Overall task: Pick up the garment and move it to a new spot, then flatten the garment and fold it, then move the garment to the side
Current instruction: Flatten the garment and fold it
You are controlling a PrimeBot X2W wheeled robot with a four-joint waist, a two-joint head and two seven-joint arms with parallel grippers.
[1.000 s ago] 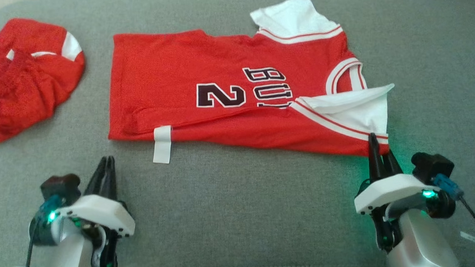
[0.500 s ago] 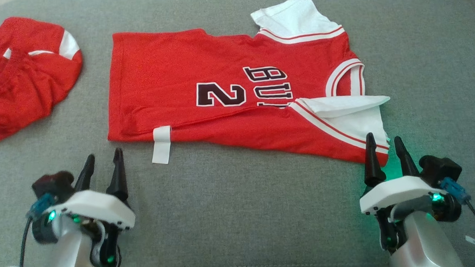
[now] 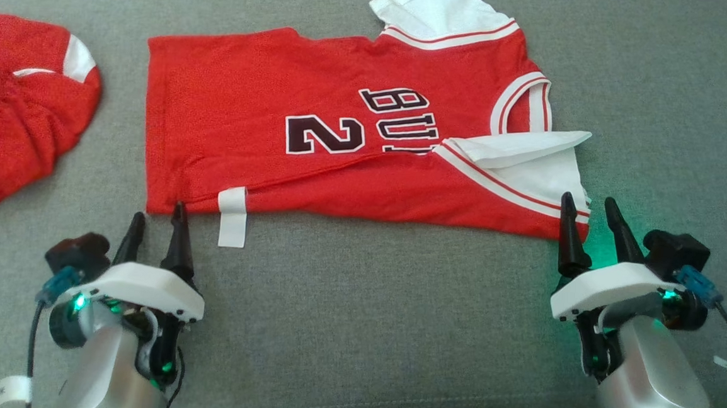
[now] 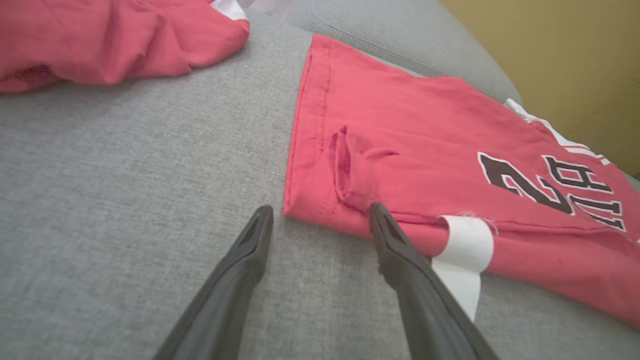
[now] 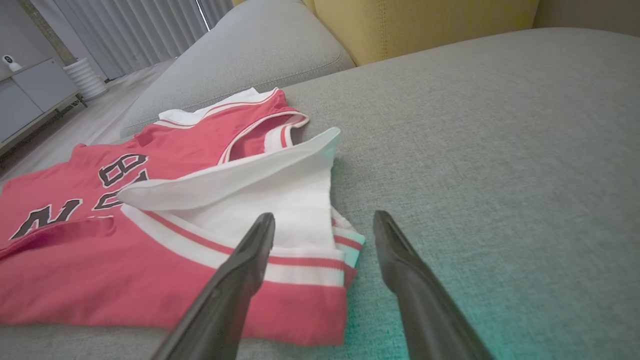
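Note:
A red jersey (image 3: 317,132) with white sleeves, a dark "2" and lettering lies flat on the grey sofa cushion, its near long edge folded over, a white label (image 3: 232,217) sticking out. My left gripper (image 3: 157,215) is open just before the jersey's near left hem corner (image 4: 300,210); in the left wrist view that corner lies between the fingertips (image 4: 320,220). My right gripper (image 3: 584,205) is open at the near right corner, by the white sleeve (image 5: 280,210). Nothing is held.
A second red garment (image 3: 19,113) lies crumpled at the far left of the cushion (image 3: 393,332). A yellow cushion (image 5: 425,25) stands behind the sofa seat. Bare grey cushion stretches in front of and to the right of the jersey.
Both grippers opened; the right one let go of the jersey's near right corner. The left gripper moved forward to the hem corner. The head camera shifted slightly.

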